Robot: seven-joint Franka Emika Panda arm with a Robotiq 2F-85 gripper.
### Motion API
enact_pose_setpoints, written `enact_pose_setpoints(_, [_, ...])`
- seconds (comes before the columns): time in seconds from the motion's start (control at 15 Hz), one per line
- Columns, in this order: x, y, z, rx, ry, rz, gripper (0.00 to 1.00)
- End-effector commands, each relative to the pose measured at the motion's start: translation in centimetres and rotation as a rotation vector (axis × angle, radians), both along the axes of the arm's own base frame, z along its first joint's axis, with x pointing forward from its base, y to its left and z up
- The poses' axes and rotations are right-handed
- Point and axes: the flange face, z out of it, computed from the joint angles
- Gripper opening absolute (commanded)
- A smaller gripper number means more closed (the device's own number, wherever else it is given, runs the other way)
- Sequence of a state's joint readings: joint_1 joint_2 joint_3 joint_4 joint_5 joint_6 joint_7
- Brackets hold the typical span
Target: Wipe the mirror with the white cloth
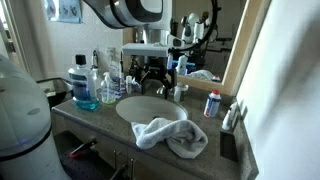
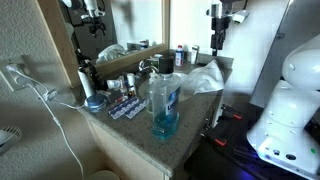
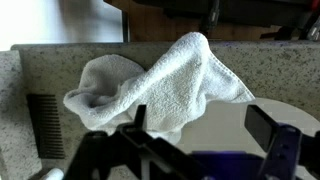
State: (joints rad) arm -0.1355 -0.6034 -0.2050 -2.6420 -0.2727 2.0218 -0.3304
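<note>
Overhead, spread pincer (image 3: 200, 114) above crumpled white cloth (image 3: 150, 85) on speckled counter (image 3: 45, 62), blue bottle (image 2: 165, 103) label too blurred to read.

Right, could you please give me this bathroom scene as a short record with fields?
cloth: crumpled white terry cloth, lying on the speckled stone counter beside the oval sink
gripper: black Robotiq gripper, open, empty, apart from the cloth
mirror: large wall mirror behind the counter, gripper not at it
other: clear bottle of blue liquid on the counter
</note>
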Motion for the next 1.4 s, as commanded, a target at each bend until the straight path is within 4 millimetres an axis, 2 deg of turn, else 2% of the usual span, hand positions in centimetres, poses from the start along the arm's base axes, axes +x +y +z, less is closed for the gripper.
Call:
enact_pose_setpoints(0.0, [0.0, 0.0, 0.0, 0.0, 0.001, 0.0, 1.0])
enact_pose_setpoints(0.27, [0.3, -0.3, -0.2, 0.005, 0.001, -0.022, 1.0])
enact_pose_setpoints(0.67, [1.5, -2.9, -3.8, -0.013, 0.029, -0.374, 1.0])
enact_pose_setpoints(0.93, [2.3, -3.9, -7.8, -0.018, -0.01, -0.597, 1.0])
enact_pose_setpoints(1.33, [3.6, -5.3, -15.1, -0.085, -0.152, -0.887, 1.0])
